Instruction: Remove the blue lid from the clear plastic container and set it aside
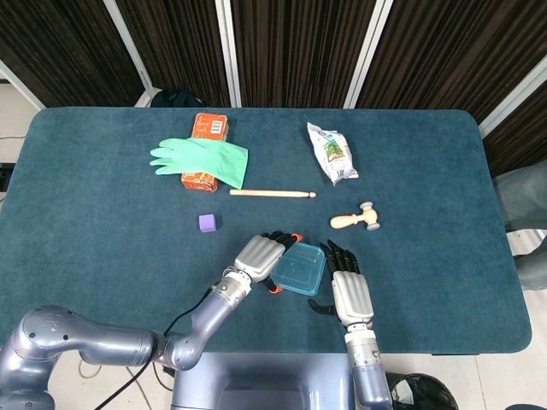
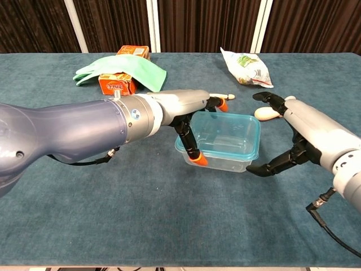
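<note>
The clear plastic container (image 2: 221, 153) carries its blue lid (image 2: 224, 131) on top and sits near the table's front edge, also visible in the head view as the blue lid (image 1: 299, 271). My left hand (image 2: 181, 105) grips the container's left side, with orange fingertips (image 2: 196, 160) against its wall and others over the far rim; the head view shows this hand (image 1: 259, 254) left of the lid. My right hand (image 2: 303, 133) is spread beside the container's right end and holds nothing. Its thumb tip lies close to the lower right corner; contact is unclear.
At the back left a green rubber glove (image 1: 202, 159) lies over an orange box (image 1: 208, 128). A wooden drumstick (image 1: 272, 193), a purple cube (image 1: 207, 223), a small wooden mallet (image 1: 356, 219) and a snack bag (image 1: 332, 152) lie beyond the container.
</note>
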Robot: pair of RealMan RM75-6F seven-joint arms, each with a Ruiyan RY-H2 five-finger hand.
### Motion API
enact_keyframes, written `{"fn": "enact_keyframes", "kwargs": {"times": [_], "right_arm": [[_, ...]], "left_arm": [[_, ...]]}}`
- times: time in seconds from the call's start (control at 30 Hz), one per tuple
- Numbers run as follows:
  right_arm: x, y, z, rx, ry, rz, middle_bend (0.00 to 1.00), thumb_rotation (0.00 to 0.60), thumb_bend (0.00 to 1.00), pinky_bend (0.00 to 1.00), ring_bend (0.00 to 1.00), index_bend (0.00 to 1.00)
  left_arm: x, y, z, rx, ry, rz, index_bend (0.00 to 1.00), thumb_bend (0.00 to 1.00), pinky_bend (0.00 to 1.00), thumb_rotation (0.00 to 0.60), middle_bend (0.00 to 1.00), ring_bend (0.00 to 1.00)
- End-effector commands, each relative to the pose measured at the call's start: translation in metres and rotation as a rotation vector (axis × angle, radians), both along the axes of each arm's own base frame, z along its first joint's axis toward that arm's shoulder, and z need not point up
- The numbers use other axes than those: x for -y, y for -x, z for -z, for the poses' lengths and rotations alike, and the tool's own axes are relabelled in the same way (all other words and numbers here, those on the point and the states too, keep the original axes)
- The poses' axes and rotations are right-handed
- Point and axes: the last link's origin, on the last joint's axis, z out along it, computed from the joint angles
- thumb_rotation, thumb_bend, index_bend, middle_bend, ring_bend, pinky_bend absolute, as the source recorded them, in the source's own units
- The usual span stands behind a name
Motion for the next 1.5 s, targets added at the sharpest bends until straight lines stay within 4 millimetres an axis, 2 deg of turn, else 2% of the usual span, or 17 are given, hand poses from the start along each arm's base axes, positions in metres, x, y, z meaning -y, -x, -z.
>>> {"fn": "enact_keyframes", "kwargs": {"times": [0.03, 1.13, 1.5], "right_arm": [[0.001, -0.002, 0.0, 0.004, 0.004, -0.004, 0.0, 0.6, 0.23, 0.0, 0.0, 0.0], [0.008, -0.014, -0.001, 0.051, 0.02, 0.015, 0.0, 0.6, 0.23, 0.0, 0.0, 0.0], [0.017, -0.016, -0.007, 0.067, 0.045, 0.033, 0.0, 0.6, 0.23, 0.0, 0.0, 0.0]], "left_arm": [[0.0, 0.0, 0.0, 0.001, 0.002, -0.001, 0.12, 0.1, 0.3, 0.6, 0.2, 0.12], [0.003, 0.004, 0.004, -0.036, 0.016, 0.021, 0.13, 0.11, 0.33, 0.6, 0.2, 0.15], [0.004, 0.003, 0.006, -0.058, 0.025, 0.035, 0.13, 0.11, 0.35, 0.6, 0.2, 0.16]]}}
